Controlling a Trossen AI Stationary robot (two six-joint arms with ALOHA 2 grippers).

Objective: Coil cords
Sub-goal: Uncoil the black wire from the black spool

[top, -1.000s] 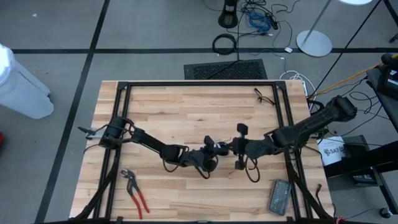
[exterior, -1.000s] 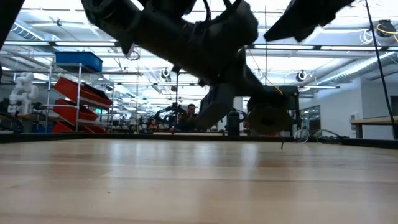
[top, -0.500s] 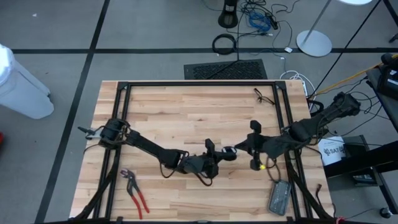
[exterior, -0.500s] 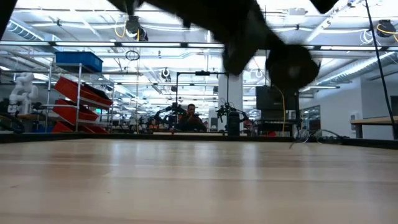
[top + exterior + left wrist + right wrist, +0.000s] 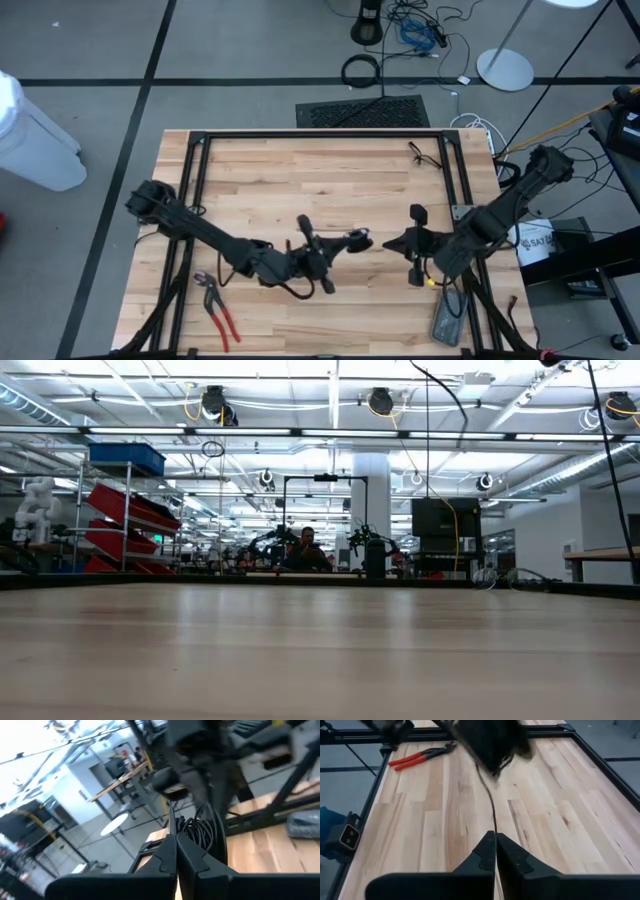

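Left arm (image 5: 215, 240), left of centre in the high view: dark, slender, jointed segments with a black cable loop beneath its wrist. Right arm (image 5: 500, 205), at right: equally dark, thicker links, a small yellow mark near its wrist. Left gripper (image 5: 176, 851) and right gripper (image 5: 495, 846), lower centre of each wrist view: two matte black, angular, tapering fingers on a broad black base.

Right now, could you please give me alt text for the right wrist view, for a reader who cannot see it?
The right gripper is shut on a thin black cord, which runs in a slight curve over the wooden table to the blurred left gripper. Red-handled pliers lie on the table beyond.
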